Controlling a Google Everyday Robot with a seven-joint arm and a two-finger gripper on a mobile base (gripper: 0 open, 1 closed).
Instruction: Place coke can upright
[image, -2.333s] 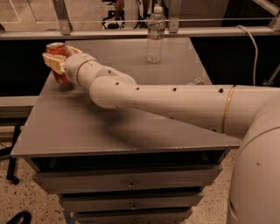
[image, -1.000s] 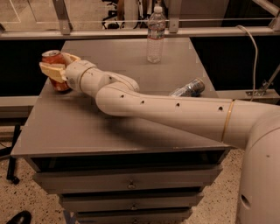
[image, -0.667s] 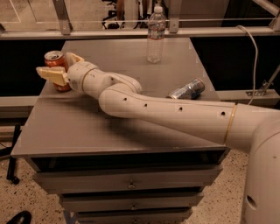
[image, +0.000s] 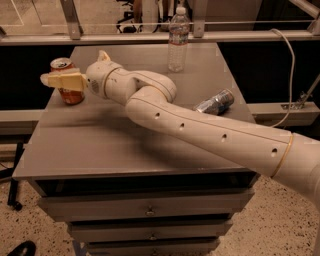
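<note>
The red coke can stands upright on the grey table near its left edge, silver top up. My gripper is at the can and looks open. One pale finger lies across the can's front. The other finger points up and back, clear of the can on its right. The arm reaches in from the lower right, across the table.
A clear plastic water bottle stands at the table's back edge. A silver-and-blue can lies on its side near the right edge, just behind my arm. Drawers sit under the tabletop. A rail runs behind the table.
The can went from held and tilted to standing upright on the table. The far finger has moved away from the can. The arm shifted slightly right.
</note>
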